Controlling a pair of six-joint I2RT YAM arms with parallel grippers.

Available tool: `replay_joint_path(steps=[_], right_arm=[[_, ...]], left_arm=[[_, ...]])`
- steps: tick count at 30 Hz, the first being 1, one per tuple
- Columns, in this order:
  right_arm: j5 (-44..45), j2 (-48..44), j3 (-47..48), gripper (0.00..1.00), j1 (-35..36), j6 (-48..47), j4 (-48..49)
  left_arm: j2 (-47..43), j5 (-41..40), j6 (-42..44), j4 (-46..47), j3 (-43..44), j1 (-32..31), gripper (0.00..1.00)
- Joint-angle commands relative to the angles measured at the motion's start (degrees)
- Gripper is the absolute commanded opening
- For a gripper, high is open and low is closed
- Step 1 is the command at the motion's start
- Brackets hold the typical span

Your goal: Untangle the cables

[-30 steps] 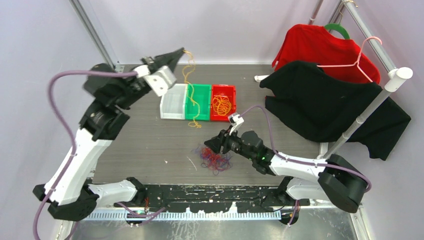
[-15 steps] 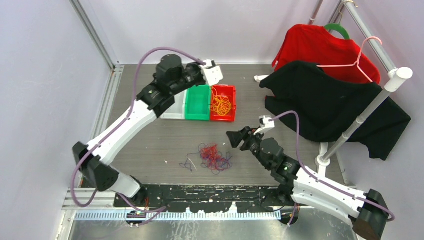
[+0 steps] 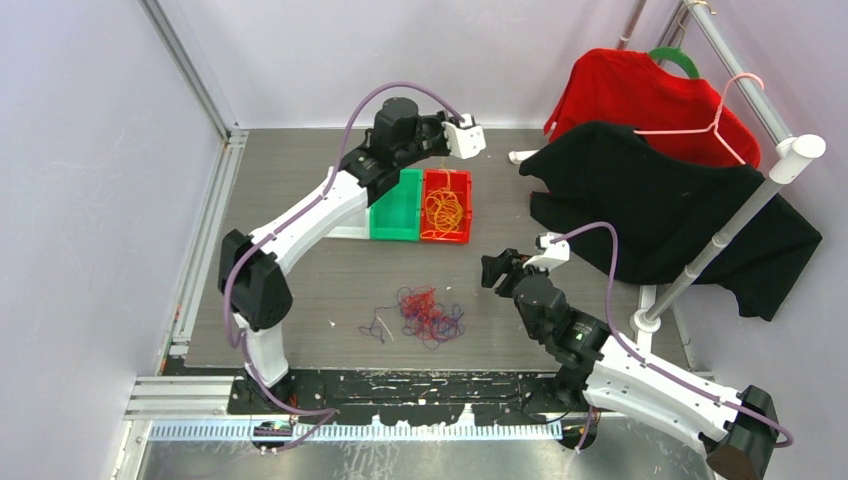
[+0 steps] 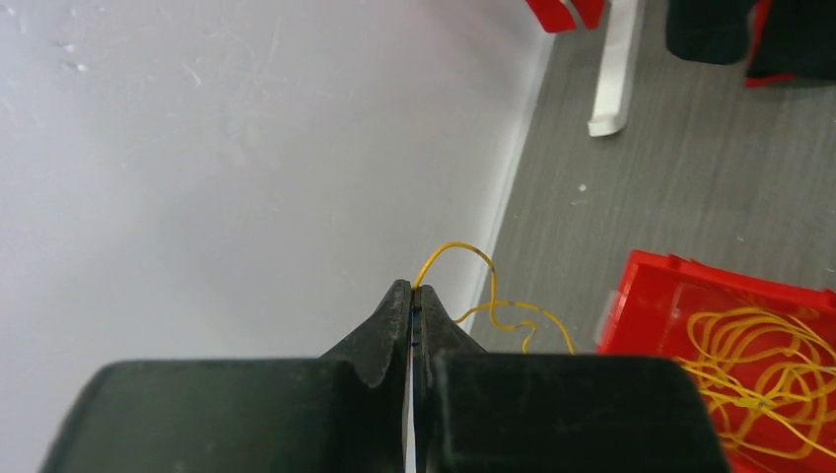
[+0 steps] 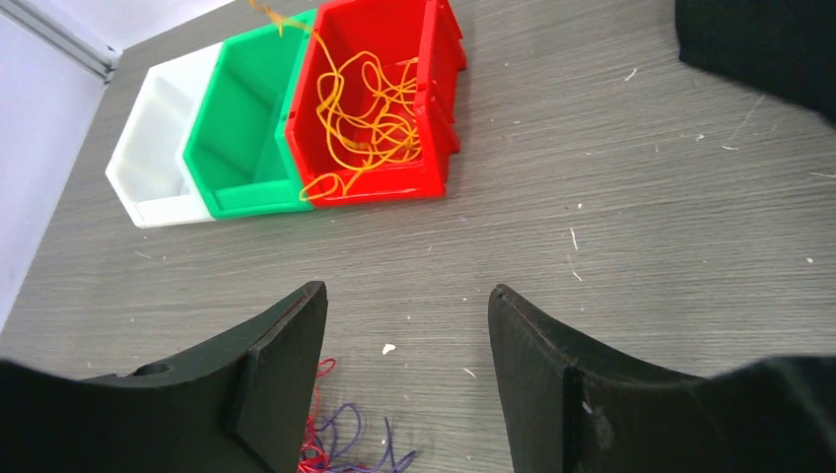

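My left gripper (image 3: 462, 137) hovers behind the red bin (image 3: 462, 234), shut on one thin orange-yellow cable (image 4: 471, 250) that curls from its tip (image 4: 414, 290) down toward that bin. More orange-yellow cables (image 3: 443, 208) lie coiled in the red bin (image 5: 439, 69). A tangle of red and purple-blue cables (image 3: 424, 314) rests on the grey table, with its edge showing by my right fingers (image 5: 335, 439). My right gripper (image 3: 497, 271) is open with nothing in it, to the right of and apart from that tangle (image 5: 406, 296).
A green bin (image 3: 397, 208) and a white bin (image 5: 153, 148) stand left of the red one. A rack with black (image 3: 650, 205) and red garments (image 3: 640, 95) fills the right side, its white foot (image 4: 613, 69) on the floor near the back wall.
My left arm swung right from over the white bin to behind the red bin, carrying the yellow cable. My right gripper pulled back from the tangle and opened wider.
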Motion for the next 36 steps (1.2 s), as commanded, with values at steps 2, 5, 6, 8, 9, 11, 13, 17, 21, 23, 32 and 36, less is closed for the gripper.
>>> replay_joint_path(steps=[2, 5, 6, 8, 9, 11, 13, 17, 21, 23, 32, 36], right_arm=[[2.9, -0.7, 2.3, 0.67, 0.1, -0.5, -0.8], [3.0, -0.7, 2.0, 0.67, 0.0, -0.5, -0.9], [3.2, -0.7, 1.8, 0.67, -0.1, -0.5, -0.8], [3.2, -0.7, 1.7, 0.67, 0.0, -0.4, -0.9], [3.2, -0.7, 1.6, 0.67, 0.0, -0.4, -0.9], [3.2, -0.9, 1.5, 0.67, 0.0, -0.3, -1.2], [3.3, -1.1, 1.4, 0.67, -0.1, -0.1, -1.6], [3.5, -1.5, 1.0, 0.67, -0.1, 0.2, -2.2], [4.3, -1.6, 1.0, 0.67, -0.2, 0.4, -2.8], [4.4, -1.6, 1.0, 0.67, -0.2, 0.4, -2.9], [3.1, 4.4, 2.2, 0.69, -2.4, 1.7, 0.4], [-1.7, 9.3, 3.6, 0.66, -5.8, 3.1, 2.0]], left_arm=[[4.1, -2.1, 2.4, 5.4, 10.4, 0.7, 0.0], [5.4, -2.4, 2.4, 5.1, 12.9, 1.2, 0.0], [5.5, -2.3, 2.7, 5.2, 12.5, 1.2, 0.0], [5.1, -1.9, 3.6, 6.0, 10.7, 1.2, 0.0], [4.9, -1.8, 3.7, 6.5, 9.5, 1.2, 0.0], [4.2, -1.6, 4.0, 7.0, 7.0, 1.2, 0.0], [3.7, -1.8, 5.5, 7.8, 4.0, 1.2, 0.0], [3.9, -3.4, 7.0, 8.1, 0.0, 1.5, 0.0], [4.6, -4.2, 7.5, 7.8, -3.1, 2.1, 0.0], [4.9, -4.3, 7.5, 7.8, -4.1, 2.3, 0.0], [4.8, -3.2, 5.8, 5.6, -6.7, 2.4, 0.0], [4.7, -1.4, 4.3, 2.2, -7.8, 1.7, 0.0]])
